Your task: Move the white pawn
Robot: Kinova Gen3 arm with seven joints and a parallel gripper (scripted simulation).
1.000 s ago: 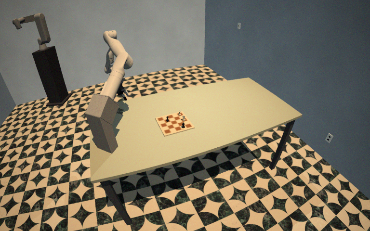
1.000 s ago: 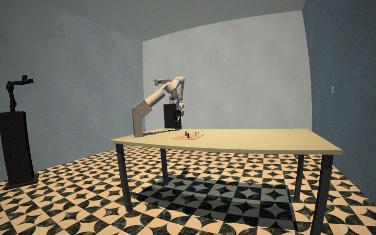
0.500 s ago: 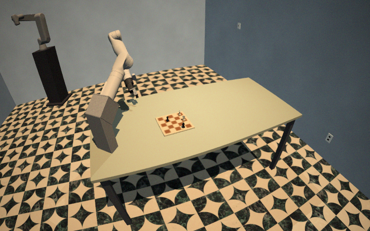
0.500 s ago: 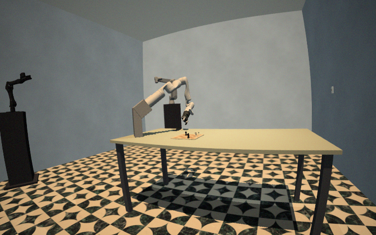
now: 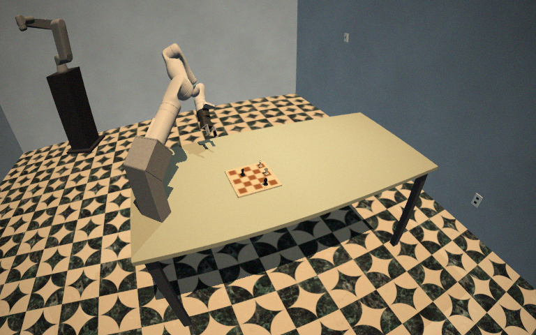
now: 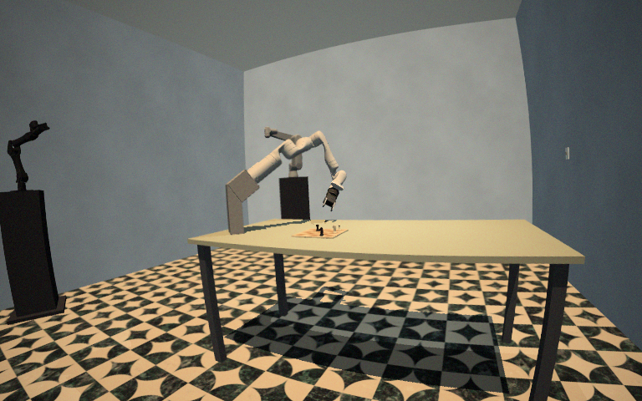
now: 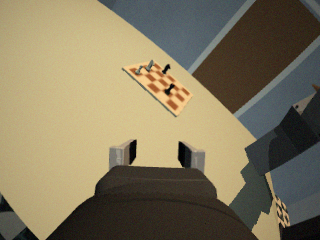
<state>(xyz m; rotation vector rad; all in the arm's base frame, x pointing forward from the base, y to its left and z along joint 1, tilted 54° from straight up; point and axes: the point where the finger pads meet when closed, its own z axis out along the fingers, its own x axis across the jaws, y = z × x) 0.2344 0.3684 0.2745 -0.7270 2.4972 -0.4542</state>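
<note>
A small chessboard [image 5: 252, 179] lies near the middle of the tan table. Two white pieces [image 5: 259, 163] [image 5: 266, 171] stand along its far right side. They are too small to tell which one is the pawn. Two black pieces [image 5: 242, 172] [image 5: 265, 181] stand on the board as well. My gripper [image 5: 208, 130] is open and empty. It hangs above the table's far left edge, well away from the board. In the wrist view the two fingers are apart with nothing between them, and the board [image 7: 159, 84] lies ahead of them. The board's edge letters cannot be read.
My arm's base block [image 5: 148, 177] stands on the table's left part. A second arm on a dark pedestal [image 5: 72, 108] stands on the floor at the back left. The table's near edge lies close to the board.
</note>
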